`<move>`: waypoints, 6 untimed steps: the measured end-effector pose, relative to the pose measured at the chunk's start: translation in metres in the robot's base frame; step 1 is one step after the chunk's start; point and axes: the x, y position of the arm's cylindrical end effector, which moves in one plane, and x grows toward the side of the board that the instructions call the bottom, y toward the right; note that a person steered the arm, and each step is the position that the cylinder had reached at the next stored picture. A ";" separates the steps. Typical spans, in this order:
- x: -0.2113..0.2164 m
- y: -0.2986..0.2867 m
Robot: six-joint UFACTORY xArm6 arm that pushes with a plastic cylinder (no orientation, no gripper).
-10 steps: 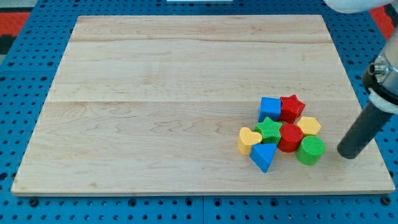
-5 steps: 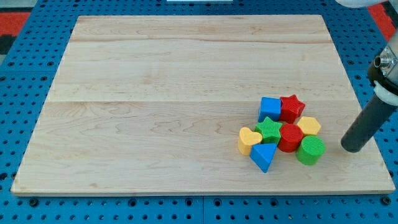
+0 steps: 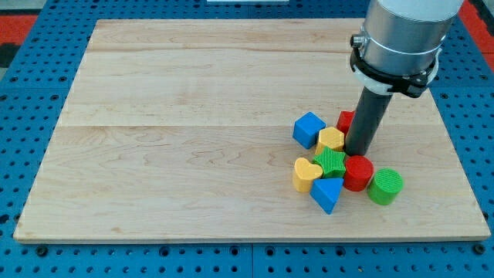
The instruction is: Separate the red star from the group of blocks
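Red star (image 3: 346, 120) sits touching my tip (image 3: 358, 152) on its upper-left; you have no fingers, only a rod.

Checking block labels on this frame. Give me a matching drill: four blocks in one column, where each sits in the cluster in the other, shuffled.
Blocks:
1. blue cube
2. green cylinder
3. yellow heart
4. blue triangle

Places:
A. farthest to the view's right
B. nearest the view's bottom
C. cluster's upper left, toward the view's top
D. left edge, beside the green star

Pairs: 1-C, 2-A, 3-D, 4-B
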 end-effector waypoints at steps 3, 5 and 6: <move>-0.103 0.026; -0.171 0.001; -0.187 0.001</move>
